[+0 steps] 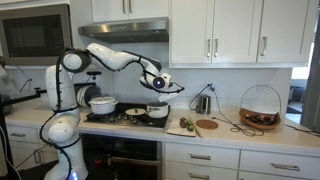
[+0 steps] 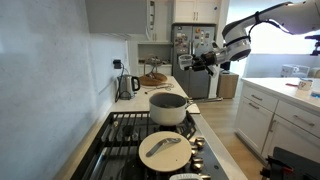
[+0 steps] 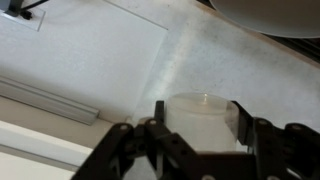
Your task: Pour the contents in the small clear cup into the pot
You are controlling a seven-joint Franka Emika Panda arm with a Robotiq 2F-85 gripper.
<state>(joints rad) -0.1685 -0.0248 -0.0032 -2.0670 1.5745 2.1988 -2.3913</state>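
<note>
The gripper is clamped around the small clear cup, a finger pressed to each side, holding it up in the air. The pot sits lower down on the stovetop, near a larger white pot

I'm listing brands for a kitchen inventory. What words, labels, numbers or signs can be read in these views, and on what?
No text is readable in any view.
The fridge papers: too small and blurred to read.
The microwave: no legible marking.
The small clear cup: no print shows.
</note>
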